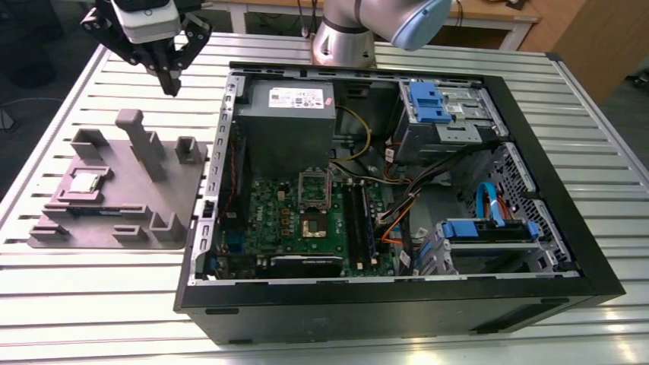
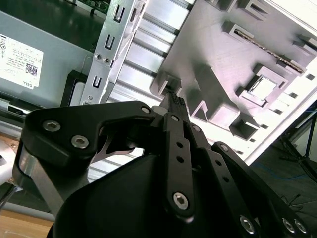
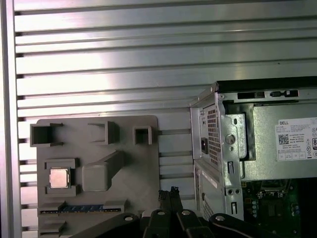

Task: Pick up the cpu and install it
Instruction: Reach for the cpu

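- I'm watching the gripper (image 3: 169, 194) hovering, fingertips pressed together, gripping nothing.
- The cpu (image 1: 87, 182) is lying in the grey tray (image 1: 188, 194), exterior view's left.
- Pickup and installing are both pending.

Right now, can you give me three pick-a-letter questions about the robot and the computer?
1. Where is the cpu?
A. In the grey tray
B. On the floor
C. In the motherboard socket

2. What colour are the plastic drive brackets in the computer?
A. Red
B. Green
C. Blue

3. What is the pincer holding?
A. The cpu
B. Nothing
C. A cable

Answers:
1 A: the cpu sits in a square pocket of the grey tray.
2 C: the drive brackets show bright blue against the grey metal.
3 B: both wrist views show nothing between the pincer's tips.
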Motion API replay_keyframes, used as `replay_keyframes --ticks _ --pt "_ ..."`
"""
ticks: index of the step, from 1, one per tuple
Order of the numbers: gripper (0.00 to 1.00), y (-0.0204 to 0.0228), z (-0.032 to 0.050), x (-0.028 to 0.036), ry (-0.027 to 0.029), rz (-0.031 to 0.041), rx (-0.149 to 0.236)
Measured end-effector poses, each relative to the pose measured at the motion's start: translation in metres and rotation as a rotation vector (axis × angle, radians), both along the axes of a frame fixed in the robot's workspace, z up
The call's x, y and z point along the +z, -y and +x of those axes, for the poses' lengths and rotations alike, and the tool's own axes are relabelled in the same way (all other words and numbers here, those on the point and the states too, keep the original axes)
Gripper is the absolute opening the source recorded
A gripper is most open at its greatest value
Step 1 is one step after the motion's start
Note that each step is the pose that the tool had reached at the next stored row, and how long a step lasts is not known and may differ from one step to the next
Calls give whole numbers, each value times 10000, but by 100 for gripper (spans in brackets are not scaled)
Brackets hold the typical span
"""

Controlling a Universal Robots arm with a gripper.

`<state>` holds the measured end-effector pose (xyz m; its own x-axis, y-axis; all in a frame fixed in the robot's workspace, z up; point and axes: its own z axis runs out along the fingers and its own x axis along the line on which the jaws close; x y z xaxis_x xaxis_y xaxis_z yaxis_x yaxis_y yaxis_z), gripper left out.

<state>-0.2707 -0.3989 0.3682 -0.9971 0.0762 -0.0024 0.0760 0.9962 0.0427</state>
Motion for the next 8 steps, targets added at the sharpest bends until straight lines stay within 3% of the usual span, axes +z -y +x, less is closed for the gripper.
replay_keyframes --ticks 8 --pt "10 0 -22 -6 -1 0 0"
